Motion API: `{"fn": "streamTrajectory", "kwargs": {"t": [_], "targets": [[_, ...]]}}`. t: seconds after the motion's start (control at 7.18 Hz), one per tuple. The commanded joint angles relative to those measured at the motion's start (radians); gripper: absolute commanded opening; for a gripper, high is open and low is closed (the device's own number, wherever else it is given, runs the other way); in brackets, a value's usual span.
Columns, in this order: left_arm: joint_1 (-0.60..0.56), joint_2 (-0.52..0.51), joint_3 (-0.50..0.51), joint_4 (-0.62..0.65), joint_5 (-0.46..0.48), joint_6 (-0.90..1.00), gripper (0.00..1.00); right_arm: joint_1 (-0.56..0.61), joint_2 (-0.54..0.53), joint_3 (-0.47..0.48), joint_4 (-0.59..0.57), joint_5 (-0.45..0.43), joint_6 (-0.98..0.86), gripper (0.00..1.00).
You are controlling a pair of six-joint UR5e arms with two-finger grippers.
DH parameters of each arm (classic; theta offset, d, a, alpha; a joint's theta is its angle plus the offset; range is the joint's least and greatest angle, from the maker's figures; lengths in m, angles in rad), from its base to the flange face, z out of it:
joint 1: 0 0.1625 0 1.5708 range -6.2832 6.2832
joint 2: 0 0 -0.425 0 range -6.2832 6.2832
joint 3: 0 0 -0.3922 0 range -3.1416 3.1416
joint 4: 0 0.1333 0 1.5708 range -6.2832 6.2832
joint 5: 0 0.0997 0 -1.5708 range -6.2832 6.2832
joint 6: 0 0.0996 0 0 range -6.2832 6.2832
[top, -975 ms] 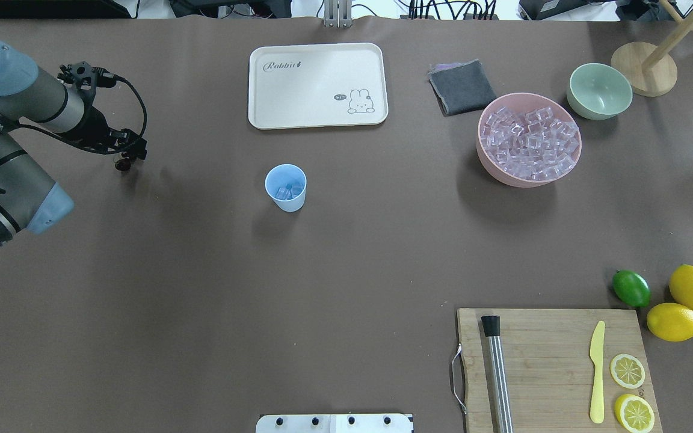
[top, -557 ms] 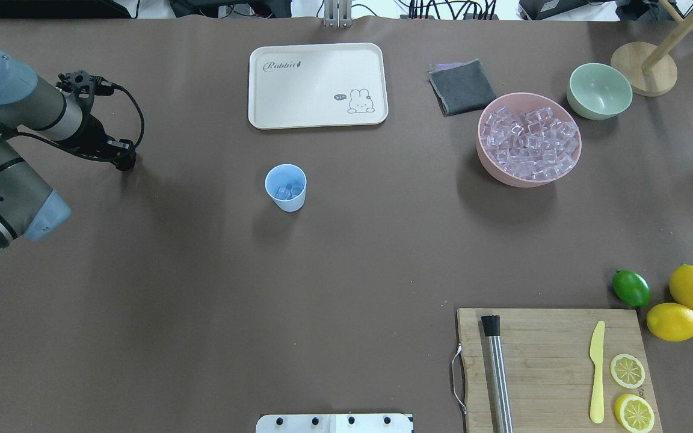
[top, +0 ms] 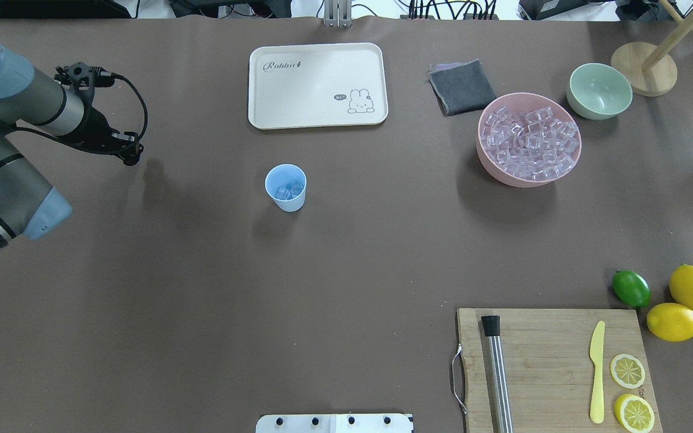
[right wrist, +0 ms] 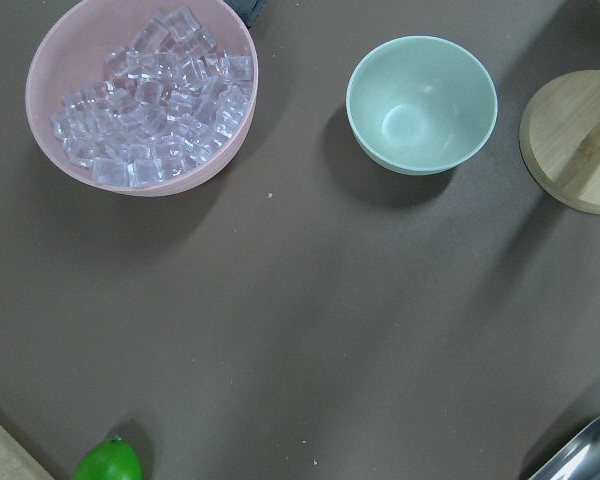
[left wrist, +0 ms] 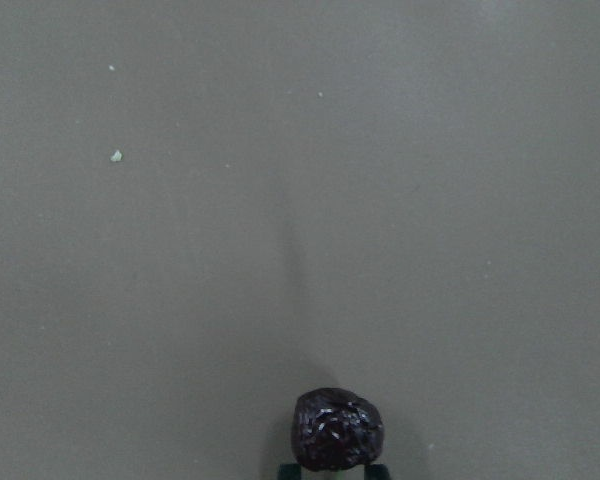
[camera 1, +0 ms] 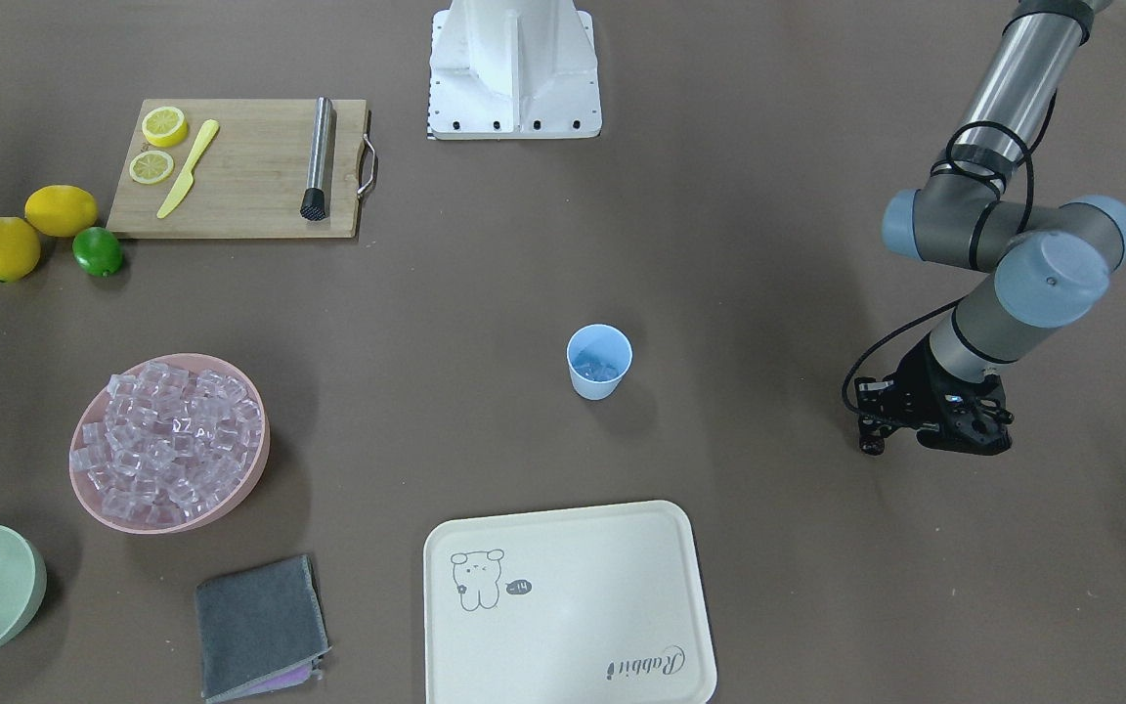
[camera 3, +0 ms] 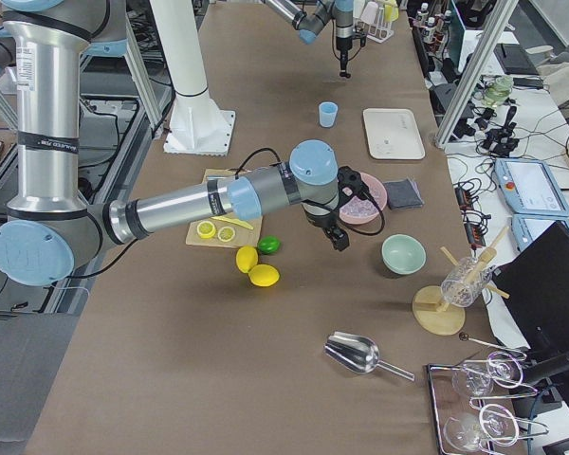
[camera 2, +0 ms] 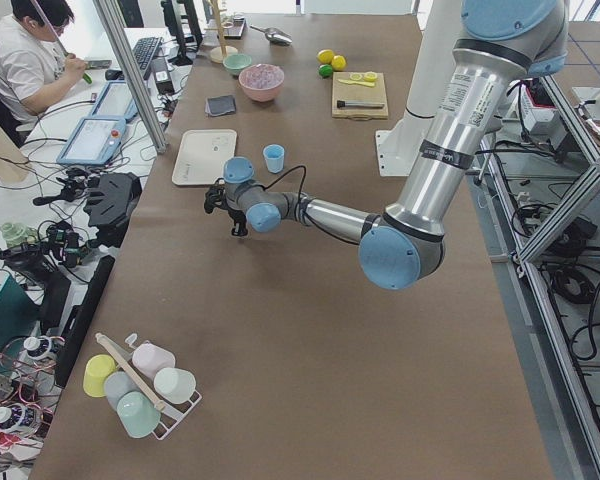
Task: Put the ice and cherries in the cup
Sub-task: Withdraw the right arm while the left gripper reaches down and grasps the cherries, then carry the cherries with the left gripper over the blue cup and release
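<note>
The light-blue cup (top: 286, 187) stands mid-table with a few ice cubes (top: 287, 191) in it; it also shows in the front view (camera 1: 599, 362). More ice (top: 530, 141) fills the pink bowl (top: 491, 171). My left gripper (top: 132, 157) is far left of the cup, just above the table, shut on a dark cherry (left wrist: 337, 430), which shows between its fingertips in the left wrist view. My right gripper (camera 3: 341, 239) shows only in the right side view, above the table near the pink bowl; I cannot tell whether it is open or shut.
A cream tray (top: 317, 85) lies behind the cup. A grey cloth (top: 462, 87) and a pale-green bowl (top: 599, 91) are by the pink bowl. A cutting board (top: 551, 367) with muddler, knife and lemon slices, a lime (top: 631, 288) and lemons sit at front right.
The cherry lay on the table beside my left gripper; the gripper came over it and shut. It now holds it, shifted slightly right.
</note>
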Motion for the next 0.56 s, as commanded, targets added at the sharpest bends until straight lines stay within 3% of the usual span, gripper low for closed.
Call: {"fn": "streamTrajectory", "kwargs": {"t": [0.0,0.42], "targets": [[-0.008,-0.068,-0.078,0.078,-0.051,-0.106,0.00,-0.001,0.011,-0.008,0.000,-0.002,0.002,0.98],[0.062,-0.205,-0.126,0.118,-0.040,-0.281,0.00,0.000,-0.012,-0.019,-0.003,-0.006,0.000,0.98]]}}
